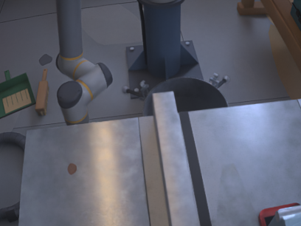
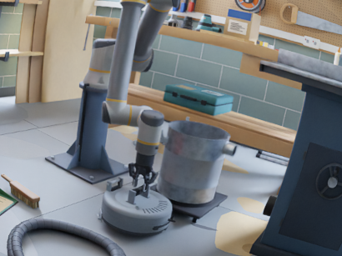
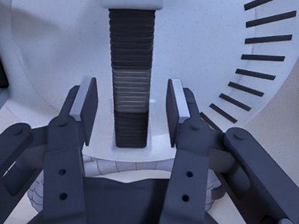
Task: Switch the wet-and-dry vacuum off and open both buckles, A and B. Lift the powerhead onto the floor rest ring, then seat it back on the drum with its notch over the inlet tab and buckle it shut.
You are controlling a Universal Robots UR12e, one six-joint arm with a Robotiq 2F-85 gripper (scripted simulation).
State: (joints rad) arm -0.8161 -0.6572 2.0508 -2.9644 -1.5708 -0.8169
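Observation:
The grey powerhead (image 2: pixel 137 209) sits on the floor just left of the open drum (image 2: pixel 193 166), apart from it. The drum stands on a dark base plate, its inlet stub pointing right. My gripper (image 2: pixel 143 181) hangs straight down over the powerhead's ribbed dark carry handle (image 3: pixel 131 77), and it is open and holds nothing, with the handle running between the two fingers (image 3: pixel 131 110) in the wrist camera. Slotted vents (image 3: pixel 255 57) curve along the powerhead's right side. In the side camera the gripper and powerhead are hidden behind a table; only the drum's rim (image 1: pixel 186 94) shows.
Behind the work stand the arm's blue pedestal (image 2: pixel 89 136) and a wooden bench carrying a teal toolbox (image 2: pixel 198 98). A table saw (image 2: pixel 304 157) fills the right. A grey hose (image 2: pixel 54 234) curls on the floor in front, with a brush (image 2: pixel 21 190) to the left.

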